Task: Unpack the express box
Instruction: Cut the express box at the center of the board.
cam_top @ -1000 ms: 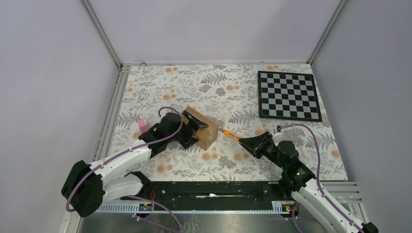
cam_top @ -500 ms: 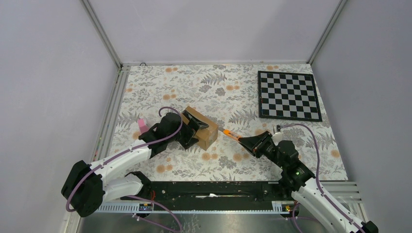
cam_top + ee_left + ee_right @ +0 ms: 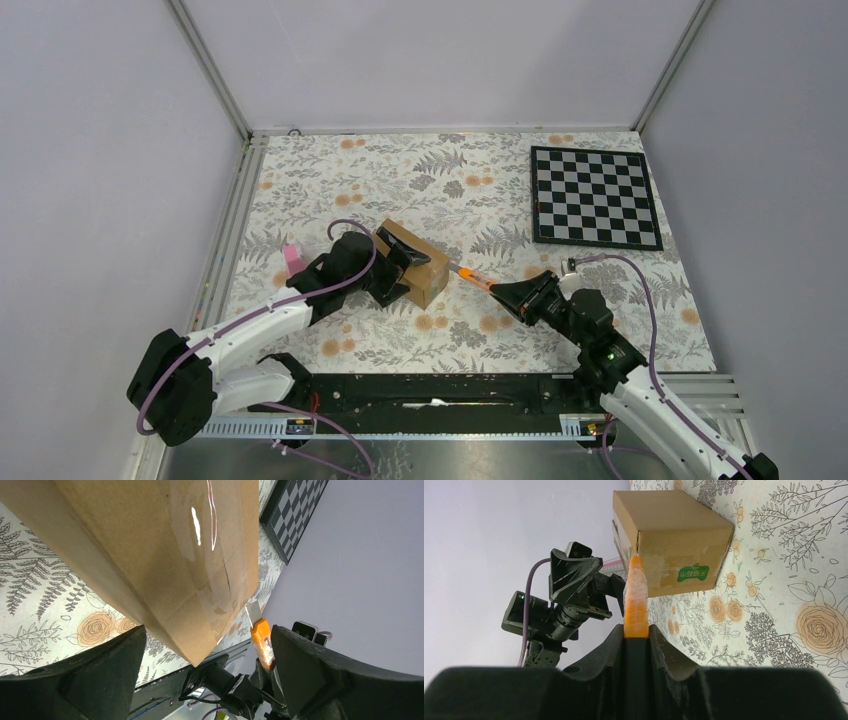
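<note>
On floral mat [image 3: 450,190]: express box [image 3: 418,268]. Left gripper [image 3: 395,268] at 9 o'clock, jaws wide open astride its corner. Right gripper [image 3: 508,295] at 4 o'clock clamps orange cutter [image 3: 475,278], blade at box edge.

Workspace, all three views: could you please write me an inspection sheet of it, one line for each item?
Surface: floral tablecloth, flat.
Job's things: express box closed, clear tape over its seam; orange cutter, blade tip at the box's end edge.
Clutter: pink wedge near the cloth's left edge; chessboard far right.
Grippers: left gripper jaws wide, astride the box, contact unclear; right gripper jaws shut on the cutter.
Cables: purple cable looping at each wrist, no snag seen.
Surroundings: plain walls, metal frame posts.
</note>
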Controlling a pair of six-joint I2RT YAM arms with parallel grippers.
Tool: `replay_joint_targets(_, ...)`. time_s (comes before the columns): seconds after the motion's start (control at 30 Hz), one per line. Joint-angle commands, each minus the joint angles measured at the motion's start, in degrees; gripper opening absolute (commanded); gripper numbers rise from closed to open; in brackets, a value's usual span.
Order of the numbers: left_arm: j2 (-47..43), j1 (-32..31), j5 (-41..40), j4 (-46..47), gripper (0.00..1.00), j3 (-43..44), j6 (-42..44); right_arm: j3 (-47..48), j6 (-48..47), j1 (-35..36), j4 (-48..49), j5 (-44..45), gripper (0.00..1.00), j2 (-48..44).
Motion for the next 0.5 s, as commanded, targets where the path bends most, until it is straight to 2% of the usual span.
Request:
replay_joint_targets(0.0,0.2,-0.3,0.4,3.0,0.99,-0.2,-1.0,-0.3,0.3,0.1,2.8,0.0,0.00,-0.2)
replay_joint_targets(0.47,0.2,-0.2,0.4,2.9,0.98,-0.2,-1.0,-0.6,0.5,0.1,3.4,0.7,0.00,-0.2)
